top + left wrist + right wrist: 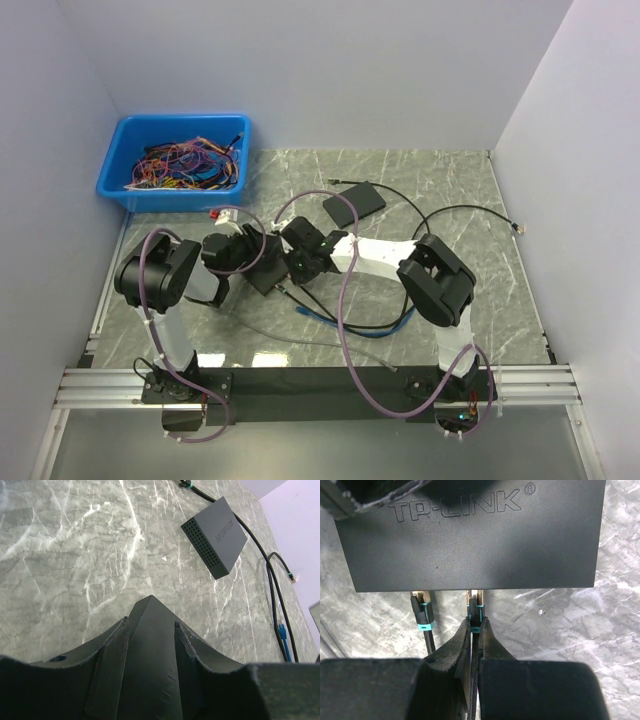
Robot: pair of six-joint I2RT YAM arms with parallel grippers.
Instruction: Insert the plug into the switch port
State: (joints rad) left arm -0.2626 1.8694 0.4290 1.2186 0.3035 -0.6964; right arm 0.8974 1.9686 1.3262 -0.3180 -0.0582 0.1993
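Observation:
In the right wrist view a black TP-LINK switch fills the top. My right gripper is shut on a black plug with a teal band. The plug's clear tip reaches the switch's near edge at a port; how deep it sits I cannot tell. Another plug of the same kind is in the port to its left. My left gripper is part open around the same switch, pinching its dark body between both fingers. From above, both grippers meet at this switch near the table's middle.
A second dark switch lies flat farther back. Black cables loop across the right side, and a blue cable lies near the front. A blue bin of wires stands at the back left.

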